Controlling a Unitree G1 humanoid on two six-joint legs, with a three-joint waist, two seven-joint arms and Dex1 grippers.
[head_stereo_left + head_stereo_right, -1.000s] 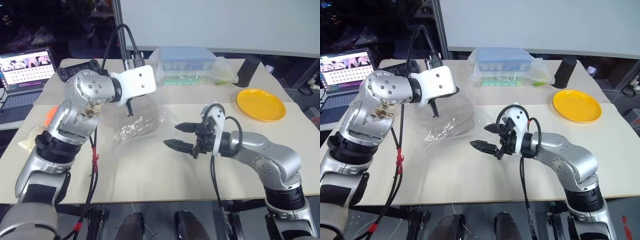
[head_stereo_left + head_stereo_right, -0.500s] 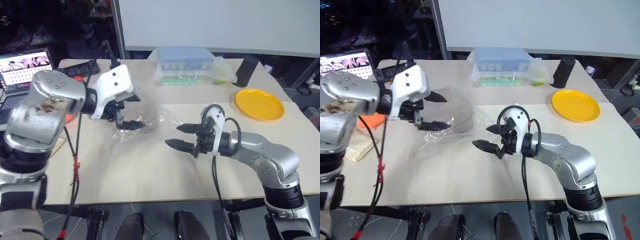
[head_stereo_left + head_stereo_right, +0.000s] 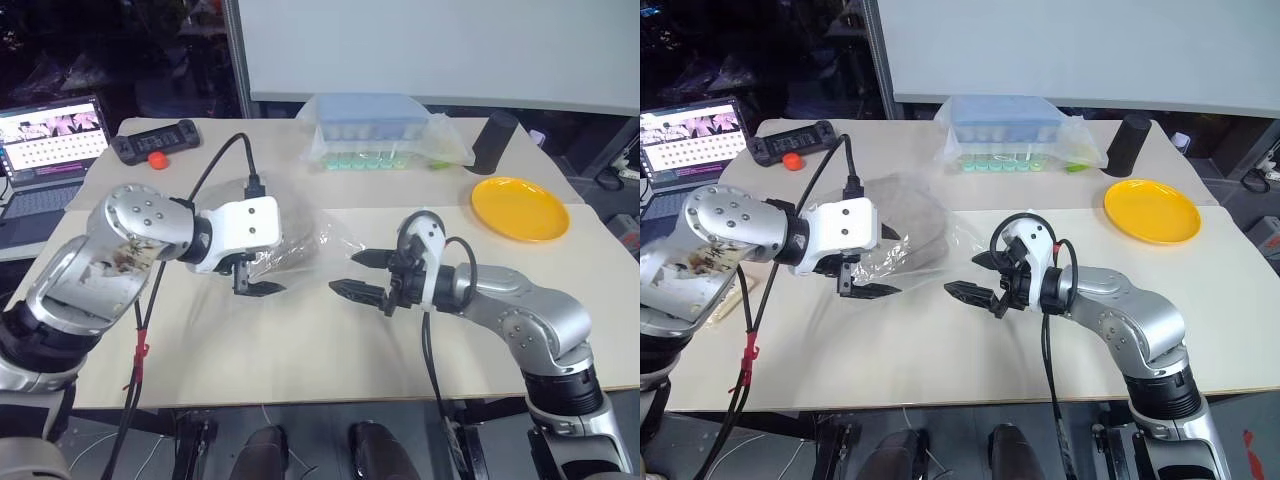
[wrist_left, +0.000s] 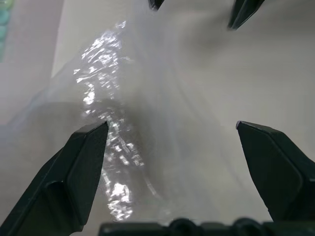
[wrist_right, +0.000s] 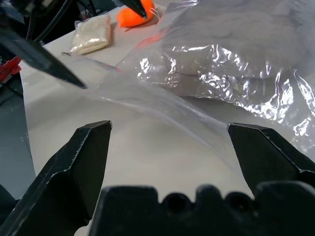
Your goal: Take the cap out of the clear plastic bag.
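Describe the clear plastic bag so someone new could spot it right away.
On the beige table, look between the two grippers, nearer the left gripper. The clear plastic bag lies crumpled there with the cap inside, unlike the wrapped blue-lidded box behind.

A robotics lab: a test table (image 3: 330,350) with an open laptop (image 3: 45,140), controller (image 3: 155,140) and loose cables.

My surface (image 3: 300,340) is evenly bright; glare glints off the bag (image 5: 231,73), and my left wrist view is blurred.
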